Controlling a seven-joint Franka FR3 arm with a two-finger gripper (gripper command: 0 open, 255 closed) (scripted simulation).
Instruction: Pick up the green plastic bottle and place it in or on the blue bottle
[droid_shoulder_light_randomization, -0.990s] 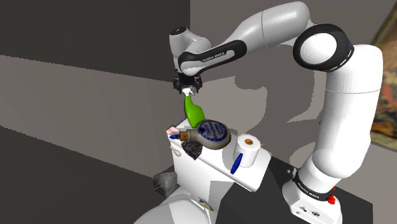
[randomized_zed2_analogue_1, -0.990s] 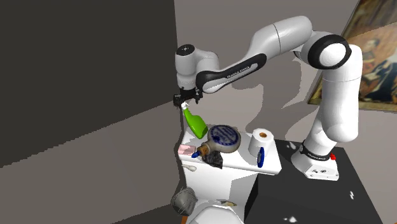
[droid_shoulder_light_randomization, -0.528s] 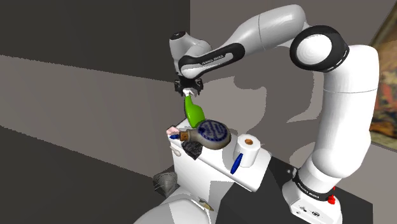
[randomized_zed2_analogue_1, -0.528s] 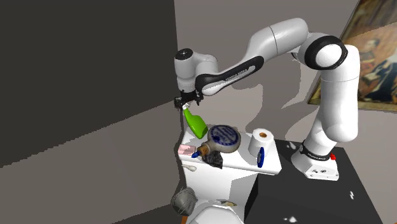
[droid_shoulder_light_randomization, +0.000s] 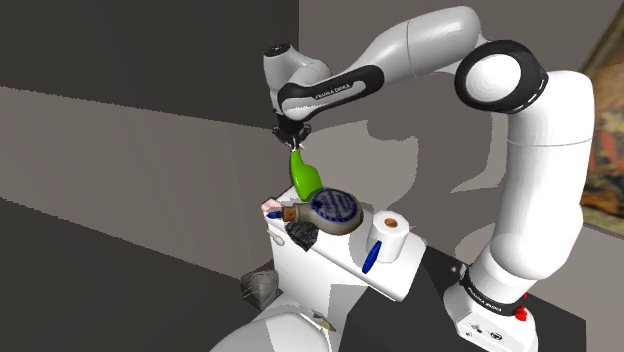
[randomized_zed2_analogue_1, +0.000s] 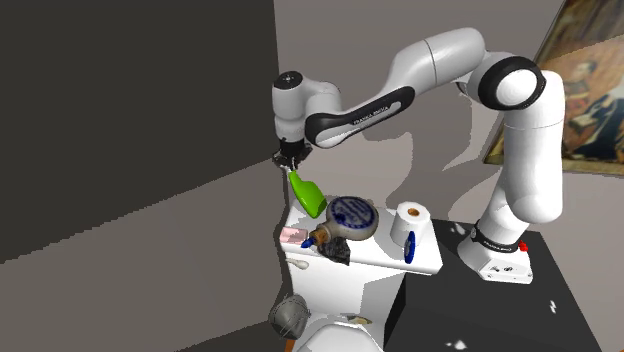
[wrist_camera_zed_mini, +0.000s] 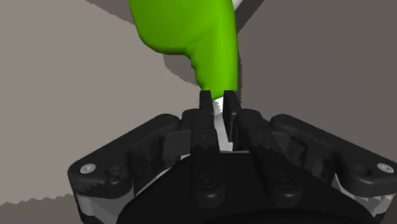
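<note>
Frame edge cuts off the green bottle (wrist_camera_zed_mini: 191, 32) — wrist view; painting (randomized_zed2_analogue_1: 592, 95) cropped in the other views.

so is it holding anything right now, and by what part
Yes, the gripper is shut on the green bottle, pinching its white cap at the neck end.

one green bottle (droid_shoulder_light_randomization: 304, 175) with a white neck. one round blue patterned bottle (droid_shoulder_light_randomization: 335, 209) with a brown neck. one white paper roll (droid_shoulder_light_randomization: 391, 232). one slim blue pen-like stick (droid_shoulder_light_randomization: 371, 258). one small pink item (droid_shoulder_light_randomization: 272, 206). one dark lumpy object (droid_shoulder_light_randomization: 301, 236). one grey crumpled lump (droid_shoulder_light_randomization: 262, 287). one white toilet (droid_shoulder_light_randomization: 330, 275). one framed painting (randomized_zed2_analogue_1: 590, 90). two black fingers (wrist_camera_zed_mini: 205, 102).
</note>
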